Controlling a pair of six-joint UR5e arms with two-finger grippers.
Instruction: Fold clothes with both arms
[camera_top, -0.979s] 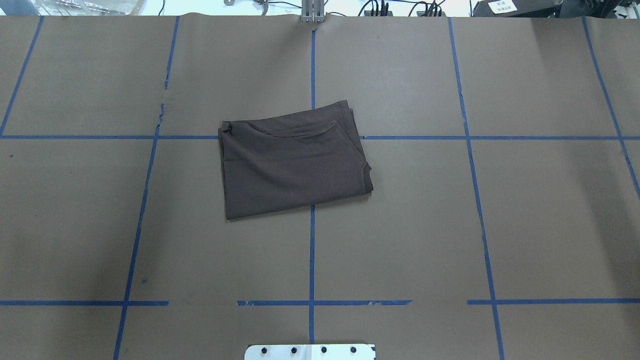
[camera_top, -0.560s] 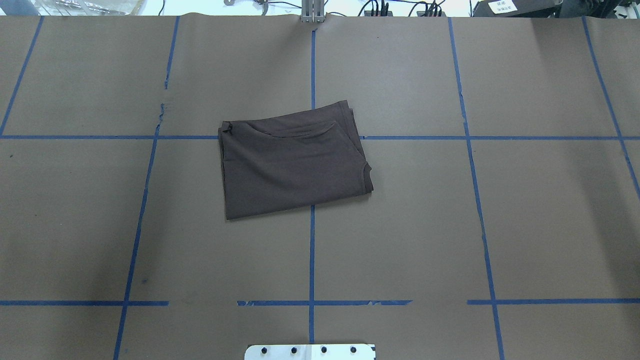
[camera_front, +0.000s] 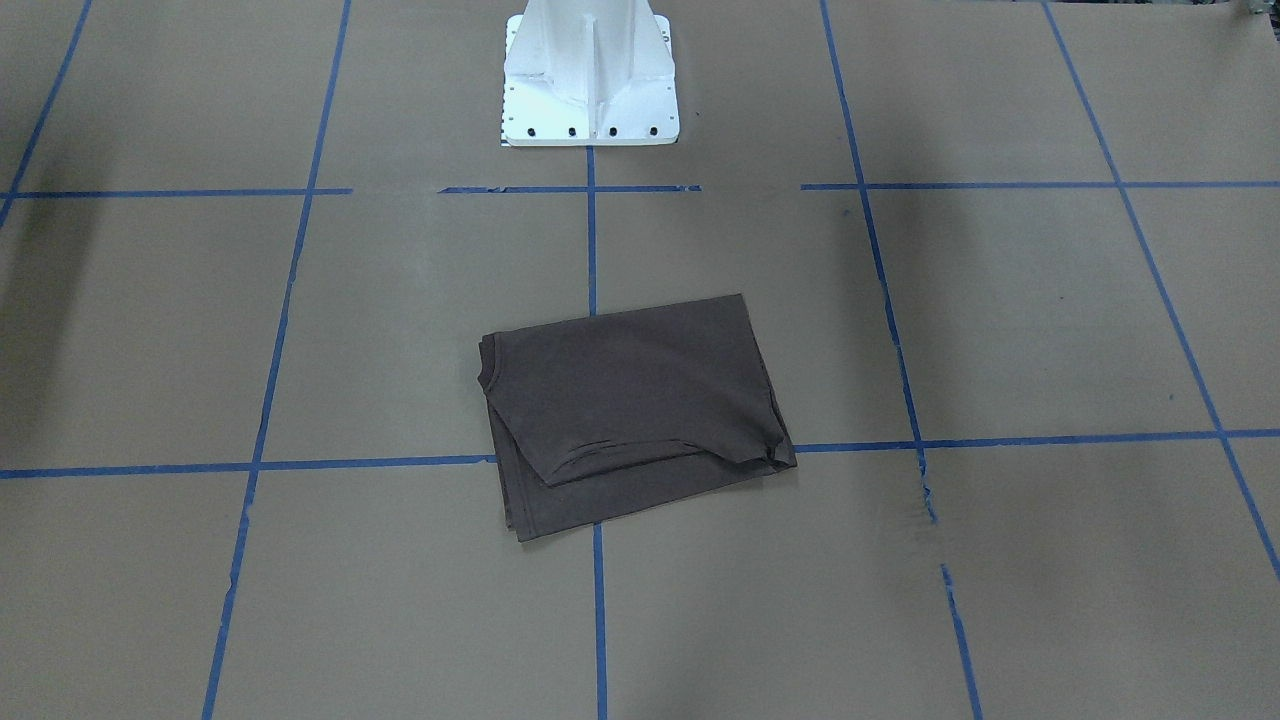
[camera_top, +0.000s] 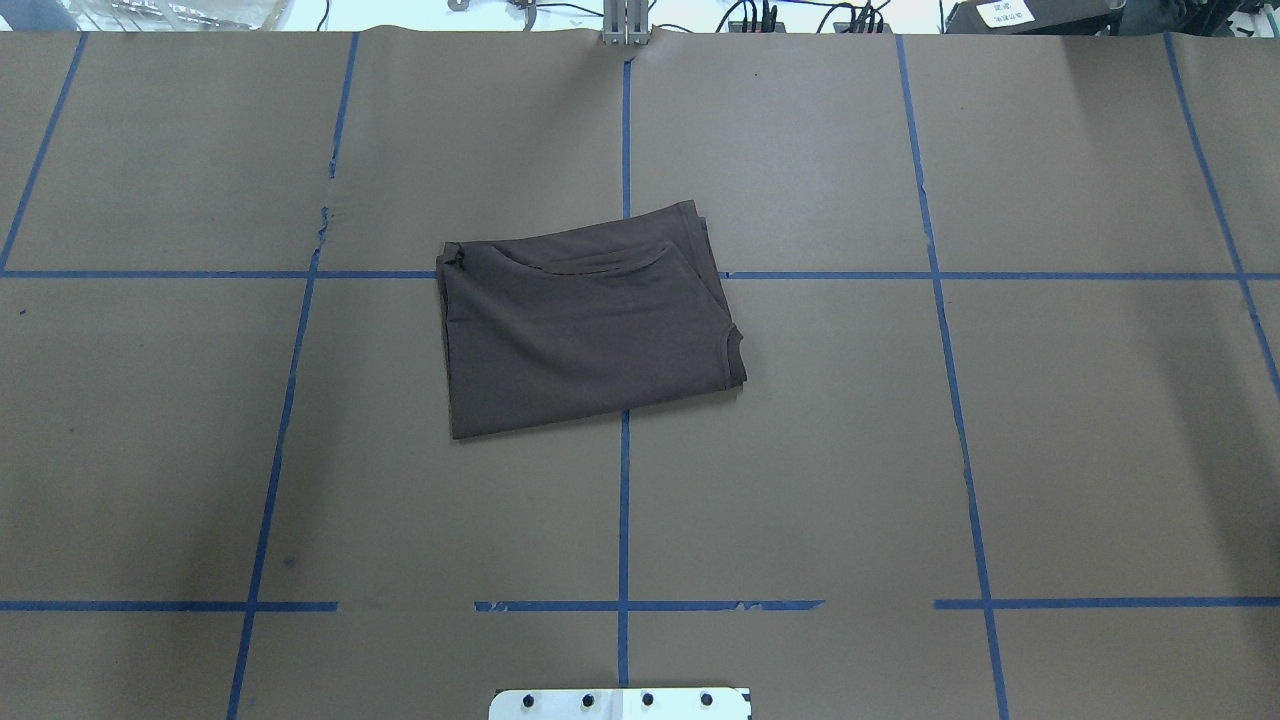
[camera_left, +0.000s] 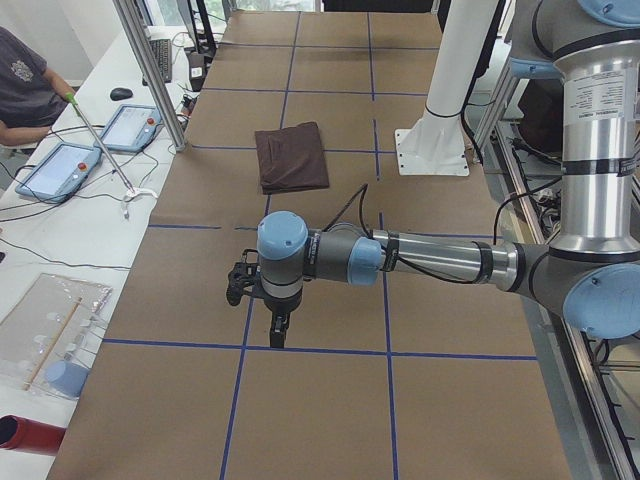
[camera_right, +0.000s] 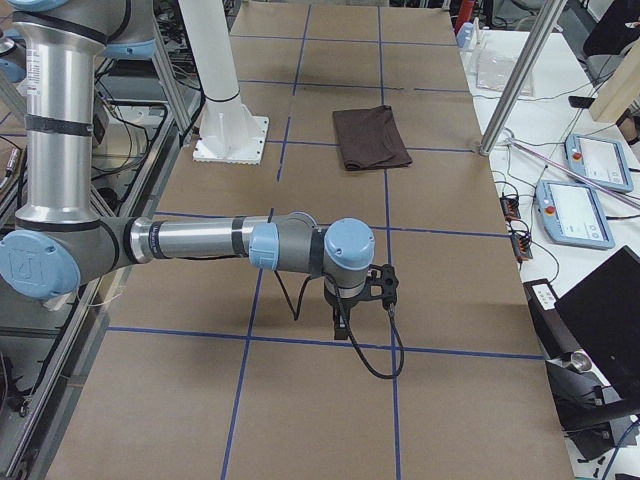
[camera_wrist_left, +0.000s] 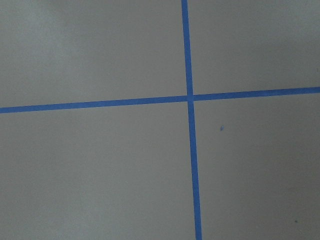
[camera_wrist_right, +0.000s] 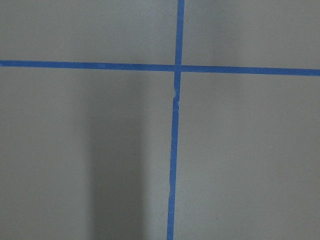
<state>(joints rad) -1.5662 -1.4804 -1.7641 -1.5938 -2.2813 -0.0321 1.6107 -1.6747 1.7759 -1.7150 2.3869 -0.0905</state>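
The dark brown T-shirt (camera_top: 590, 325) lies folded into a compact rectangle just left of centre in the overhead view, across a blue tape line (camera_top: 624, 500) on the brown paper table cover (camera_top: 900, 450); the folding looks done to me. My left gripper (camera_left: 277, 325) and right gripper (camera_right: 341, 325) hang mid-frame in the side views, well apart from it, probably parked clear; whether my fingers are spread or pressed together I cannot tell.
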